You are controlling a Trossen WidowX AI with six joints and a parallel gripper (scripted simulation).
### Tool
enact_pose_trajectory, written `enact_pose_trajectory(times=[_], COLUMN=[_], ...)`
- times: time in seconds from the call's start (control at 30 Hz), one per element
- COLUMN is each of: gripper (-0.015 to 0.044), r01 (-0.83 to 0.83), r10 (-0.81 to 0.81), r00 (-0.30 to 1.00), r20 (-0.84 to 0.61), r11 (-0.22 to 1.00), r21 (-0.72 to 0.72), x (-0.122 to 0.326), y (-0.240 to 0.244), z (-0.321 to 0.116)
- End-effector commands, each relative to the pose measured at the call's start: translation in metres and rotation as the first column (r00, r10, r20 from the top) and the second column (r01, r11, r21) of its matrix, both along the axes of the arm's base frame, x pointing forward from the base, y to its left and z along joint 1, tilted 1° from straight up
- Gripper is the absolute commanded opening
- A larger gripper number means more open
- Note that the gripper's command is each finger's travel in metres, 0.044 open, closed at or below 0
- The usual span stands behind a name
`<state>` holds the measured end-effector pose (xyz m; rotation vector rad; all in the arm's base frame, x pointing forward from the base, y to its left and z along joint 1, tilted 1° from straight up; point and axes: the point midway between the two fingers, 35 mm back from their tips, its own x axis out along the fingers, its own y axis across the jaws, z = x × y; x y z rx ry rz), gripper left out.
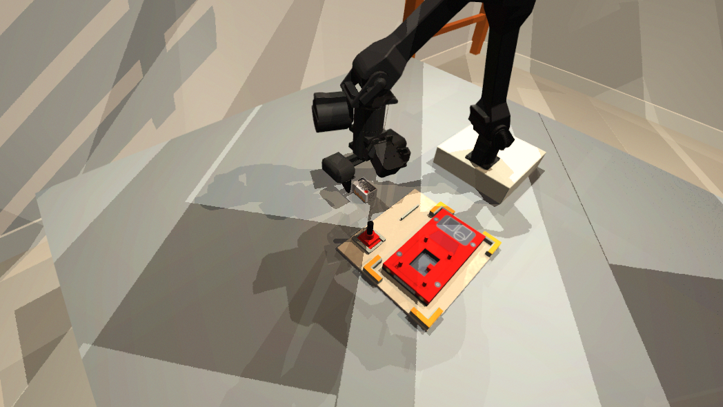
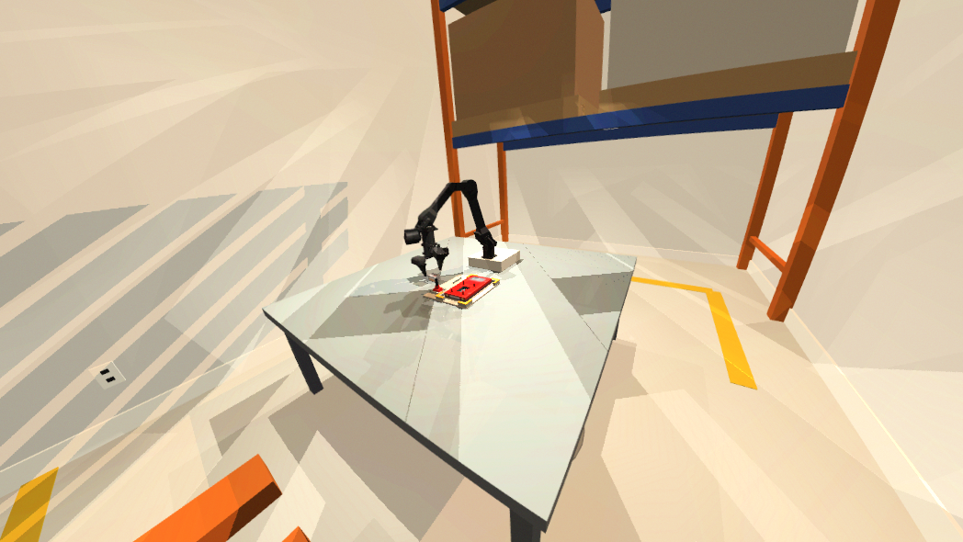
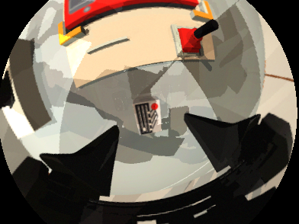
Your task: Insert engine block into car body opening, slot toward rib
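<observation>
The engine block (image 1: 364,189) (image 3: 148,118), a small grey box with dark stripes and a red dot on top, stands on the table behind the wooden board. My gripper (image 1: 368,183) (image 2: 433,273) (image 3: 152,123) is open and empty above it. In the wrist view the block shows between the two spread fingertips, with a gap on each side. The red car body (image 1: 414,245) (image 2: 475,287) (image 3: 122,4) lies on the board; its square opening is empty, and a small red rib (image 1: 430,268) juts into it. The block's slot side cannot be told.
The wooden board (image 1: 394,222) (image 3: 149,49) carries orange-yellow corner brackets around the car body. A red base with an upright black lever (image 1: 370,227) (image 3: 206,29) stands at the board's left corner in the top view. A thin grey strip (image 1: 408,212) (image 3: 108,45) lies on the board. The arm's white pedestal (image 1: 455,156) is behind.
</observation>
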<state>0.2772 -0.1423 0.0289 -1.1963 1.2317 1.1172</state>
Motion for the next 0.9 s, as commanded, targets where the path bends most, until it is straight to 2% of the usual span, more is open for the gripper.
enact_pose_trajectory(times=[0.0,0.27,0.63,0.87], gripper=[0.0440,0.0440,0.0151,0.0105], r01=[-0.005,-0.005,-0.005,-0.005], r10=[0.005,0.005,0.005,0.005], r00=[1.000,1.000,1.000,1.000], r20=[-0.014,-0.014,-0.014,-0.014], r11=[1.000,1.000,1.000,1.000], r21=[0.001,0.001,0.001,0.001], x=[-0.002,-0.002,-0.002,-0.002], y=[0.000,0.000,0.000,0.000], z=[-0.010,-0.020,-0.020,-0.020])
